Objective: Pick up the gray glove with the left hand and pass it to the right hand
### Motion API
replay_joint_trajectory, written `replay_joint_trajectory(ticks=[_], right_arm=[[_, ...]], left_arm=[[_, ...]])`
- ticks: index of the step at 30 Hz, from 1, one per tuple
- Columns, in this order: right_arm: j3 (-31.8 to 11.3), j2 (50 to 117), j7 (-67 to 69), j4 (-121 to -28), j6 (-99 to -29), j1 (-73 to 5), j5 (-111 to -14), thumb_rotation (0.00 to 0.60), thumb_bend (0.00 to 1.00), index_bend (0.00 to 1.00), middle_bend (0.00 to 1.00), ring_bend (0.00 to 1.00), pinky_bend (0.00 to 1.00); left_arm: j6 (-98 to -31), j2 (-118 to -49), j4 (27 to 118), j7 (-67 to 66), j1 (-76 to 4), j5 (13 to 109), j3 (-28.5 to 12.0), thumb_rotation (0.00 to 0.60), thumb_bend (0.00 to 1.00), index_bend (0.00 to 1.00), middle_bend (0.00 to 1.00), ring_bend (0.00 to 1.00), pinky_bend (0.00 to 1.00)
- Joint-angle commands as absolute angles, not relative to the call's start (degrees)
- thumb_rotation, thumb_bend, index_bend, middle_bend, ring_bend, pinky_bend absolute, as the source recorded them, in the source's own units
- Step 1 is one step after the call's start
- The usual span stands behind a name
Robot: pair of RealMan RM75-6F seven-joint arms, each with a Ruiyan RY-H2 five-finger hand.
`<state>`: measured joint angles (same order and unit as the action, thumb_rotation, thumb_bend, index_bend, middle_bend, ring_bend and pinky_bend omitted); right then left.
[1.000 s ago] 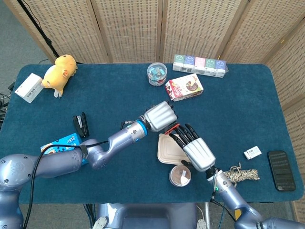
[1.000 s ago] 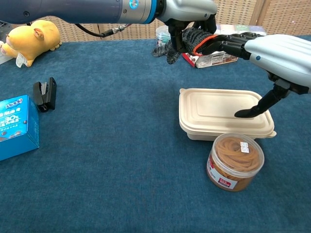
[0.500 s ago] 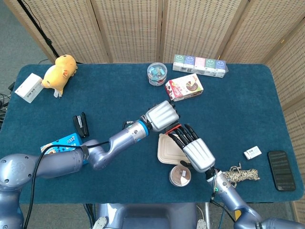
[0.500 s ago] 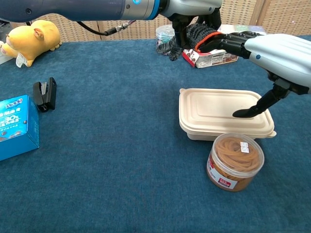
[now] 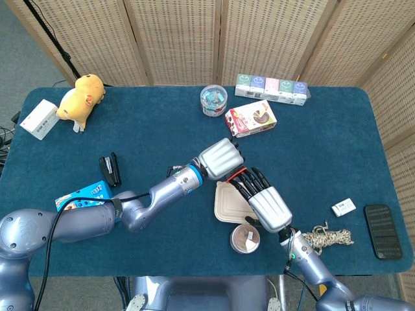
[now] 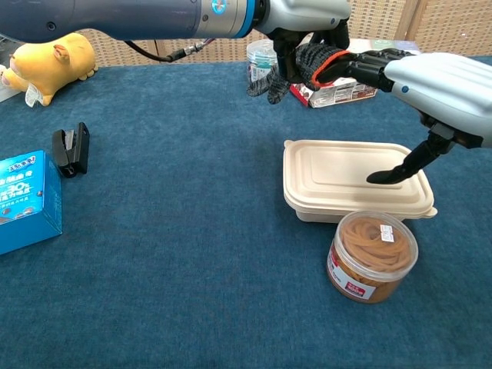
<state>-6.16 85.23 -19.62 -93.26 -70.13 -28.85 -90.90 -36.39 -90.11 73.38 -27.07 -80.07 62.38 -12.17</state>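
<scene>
Left hand [image 6: 304, 23] up off the table, fingers clamped on the gray glove [image 6: 296, 65], which hangs above the blue cloth just behind the beige box [image 6: 354, 178]; its orange-trimmed cuff touches the dark fingertips [image 6: 361, 65] of the right hand [image 6: 434, 84]. Right hand spread wide above the box, fingers reaching level toward the glove and thumb pointing down over the lid, nothing gripped. Jar of rubber bands [image 6: 372, 255] stands just in front of the box; head view shows both hands [image 5: 220, 159] [image 5: 267, 202] meeting mid-table.
</scene>
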Motion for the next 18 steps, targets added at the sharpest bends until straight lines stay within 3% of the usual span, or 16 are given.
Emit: replay_joint_trajectory(ticks=[1, 18], right_arm=[[-6.31, 85.68, -20.21, -93.23, -69.84, -29.02, -90.31, 0.6, 0.08, 0.1, 0.07, 0.0, 0.0], [-6.95, 86.81, -22.11, -93.14, -69.95, -29.16, -87.58, 0.6, 0.09, 0.1, 0.07, 0.0, 0.0]], left_arm=[[-36.26, -90.29, 73.53, -27.27, -80.28, 61.8, -12.16, 0.6, 0.41, 0.55, 0.53, 0.39, 0.41], [-37.18, -90.94, 74.36, -29.14, -81.36, 58.35, -12.07, 0.6, 0.41, 0.55, 0.53, 0.39, 0.41]])
